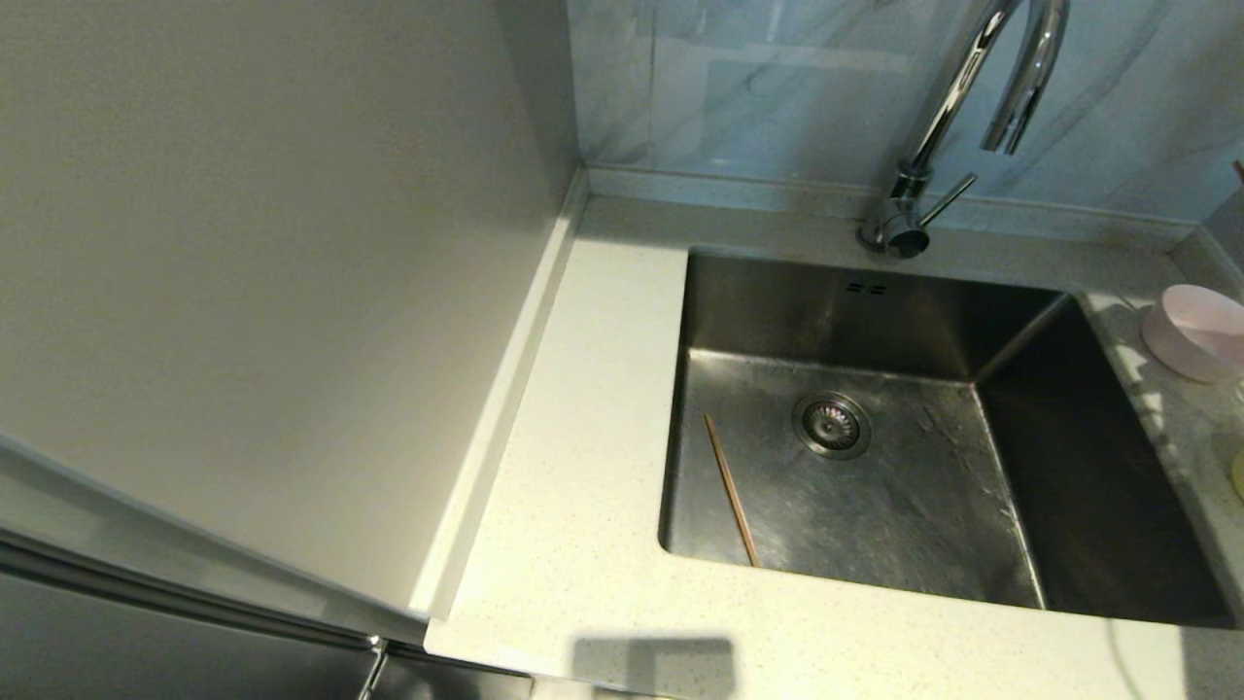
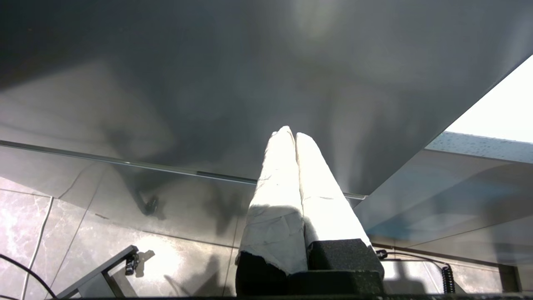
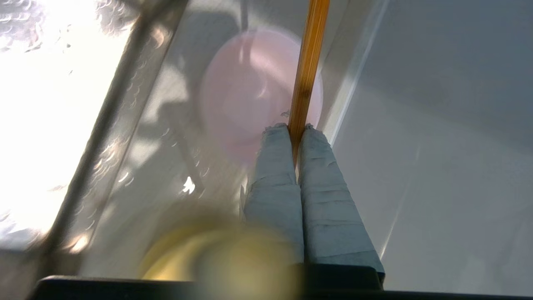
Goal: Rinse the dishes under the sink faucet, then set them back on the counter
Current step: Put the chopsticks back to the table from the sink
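Observation:
One brown chopstick (image 1: 731, 491) lies on the floor of the steel sink (image 1: 894, 515), left of the round drain strainer (image 1: 832, 425). The chrome faucet (image 1: 957, 117) rises behind the basin. A pale pink bowl (image 1: 1197, 332) sits on the speckled counter (image 1: 583, 467) at the far right. In the right wrist view my right gripper (image 3: 296, 130) is shut on the second chopstick (image 3: 307, 68), just above the pink bowl (image 3: 250, 104) and beside the yellow-green bowl (image 3: 216, 258). My left gripper (image 2: 290, 134) is shut on nothing, low beside the cabinet. Neither gripper shows in the head view.
A plain grey-white side panel (image 1: 262, 272) stands along the counter's left. A raised rim (image 1: 758, 190) and a marbled wall close the back. Only a sliver of the yellow-green bowl (image 1: 1238, 474) shows at the head view's right edge.

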